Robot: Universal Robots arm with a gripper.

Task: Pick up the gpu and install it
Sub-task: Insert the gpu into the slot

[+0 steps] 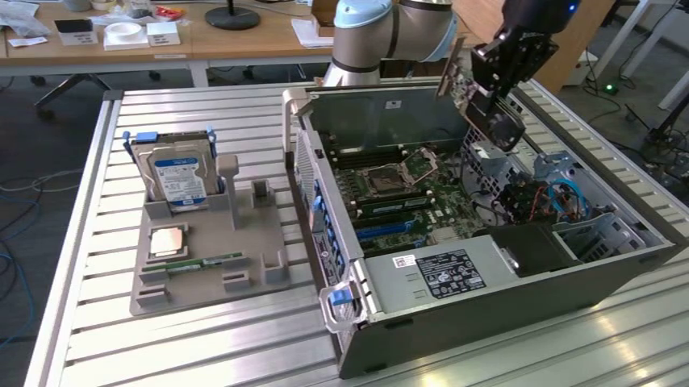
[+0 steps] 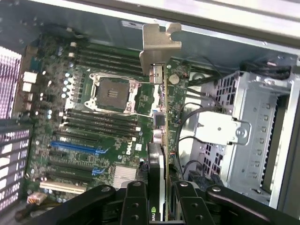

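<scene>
We see the jaws clamped on the graphics card (image 1: 495,125). It hangs tilted above the motherboard (image 1: 401,197) inside the computer case (image 1: 603,278).

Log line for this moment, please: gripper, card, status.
gripper: shut on green gpu card with silver metal bracket | card: held above open grey computer case, over green motherboard | status: not seated

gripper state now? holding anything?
gripper: shut on the gpu, holding it above the open case.
</scene>
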